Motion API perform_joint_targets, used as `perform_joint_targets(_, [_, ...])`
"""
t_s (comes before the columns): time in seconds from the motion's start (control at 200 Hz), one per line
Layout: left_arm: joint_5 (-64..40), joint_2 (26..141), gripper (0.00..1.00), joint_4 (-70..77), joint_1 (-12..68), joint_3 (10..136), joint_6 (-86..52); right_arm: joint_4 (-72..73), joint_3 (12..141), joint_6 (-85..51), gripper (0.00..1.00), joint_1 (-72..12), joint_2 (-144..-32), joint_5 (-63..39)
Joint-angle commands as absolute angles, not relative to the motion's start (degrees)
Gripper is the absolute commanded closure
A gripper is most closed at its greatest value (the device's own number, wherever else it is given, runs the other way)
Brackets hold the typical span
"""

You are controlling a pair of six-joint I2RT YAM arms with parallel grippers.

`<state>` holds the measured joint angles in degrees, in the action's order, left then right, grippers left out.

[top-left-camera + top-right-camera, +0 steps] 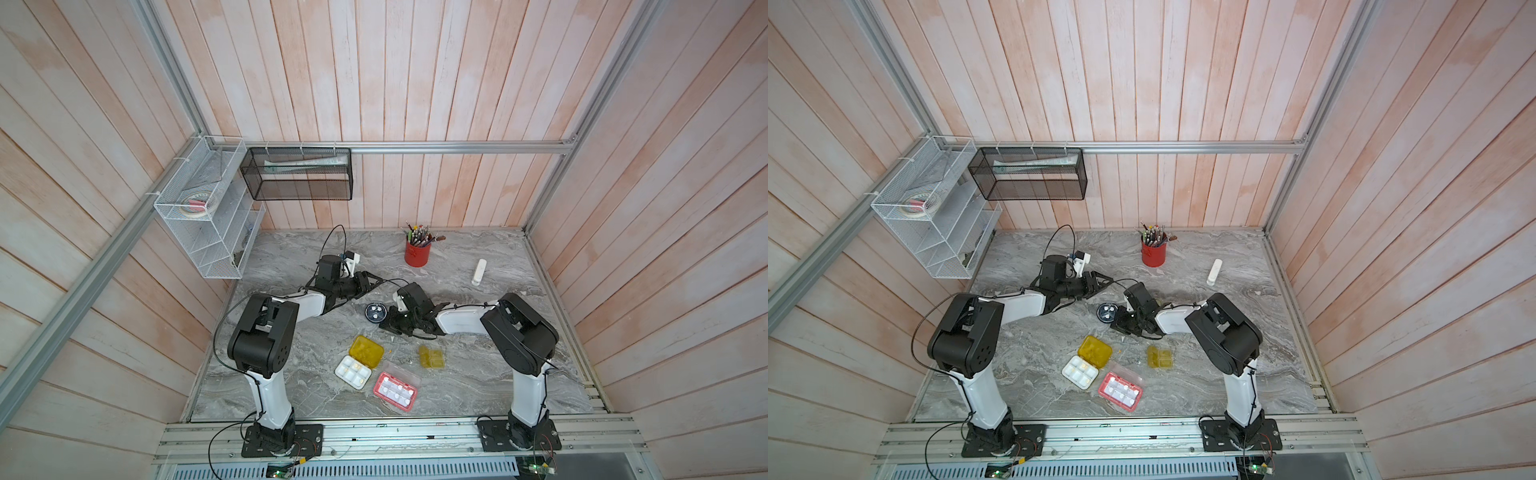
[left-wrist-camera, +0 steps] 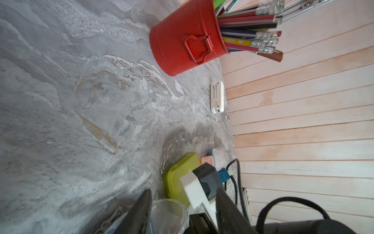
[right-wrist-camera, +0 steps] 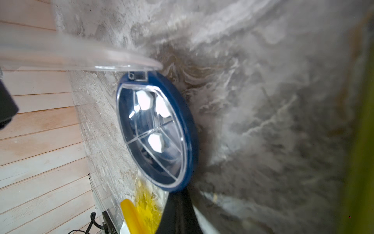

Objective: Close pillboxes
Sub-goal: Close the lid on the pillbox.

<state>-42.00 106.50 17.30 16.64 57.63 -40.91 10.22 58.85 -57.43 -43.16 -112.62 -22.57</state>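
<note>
The round dark pillbox (image 1: 375, 312) (image 3: 155, 131) lies mid-table with white pills in its wedges. Its clear lid (image 3: 81, 56) (image 2: 170, 210) stands raised on the hinge. My left gripper (image 2: 183, 214) (image 1: 374, 283) is open, and the lid's rim sits between its fingers, close to one of them. My right gripper (image 3: 178, 194) (image 1: 382, 326) is shut, its tip against the blue base's rim. The yellow pillbox (image 1: 358, 360) and the pink-red pillbox (image 1: 395, 388) lie open. A small olive pillbox (image 1: 431, 357) is nearby. Lime-olive (image 2: 178, 174), orange (image 2: 206, 161) and light blue (image 2: 219, 158) pillboxes show in the left wrist view.
A red cup of pencils (image 1: 417, 252) stands near the back wall, and a slim white stick (image 1: 478, 272) lies to its right. White (image 1: 208, 208) and black (image 1: 299, 174) wire baskets hang on the walls at the back left. Bare marble (image 1: 270, 374) shows at the front left.
</note>
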Motion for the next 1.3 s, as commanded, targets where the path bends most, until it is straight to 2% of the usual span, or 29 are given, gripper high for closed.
perform_joint_targets(0.0, [-42.8,104.7,0.47,16.3,16.9,56.3,-39.2,8.6,59.9,-57.4,1.0,-43.6,-114.0,-20.4])
perform_joint_targets(0.545, [-42.8,104.2,0.51,17.2,17.1,53.0,-38.3,8.6,60.3,-57.3,1.0,-43.4,-113.7,-19.7])
perform_joint_targets(1.295, [-42.4,101.8,0.51,21.2,17.8,48.1,-40.7,8.7,59.7,-57.1,1.0,-43.4,-113.4,-19.6])
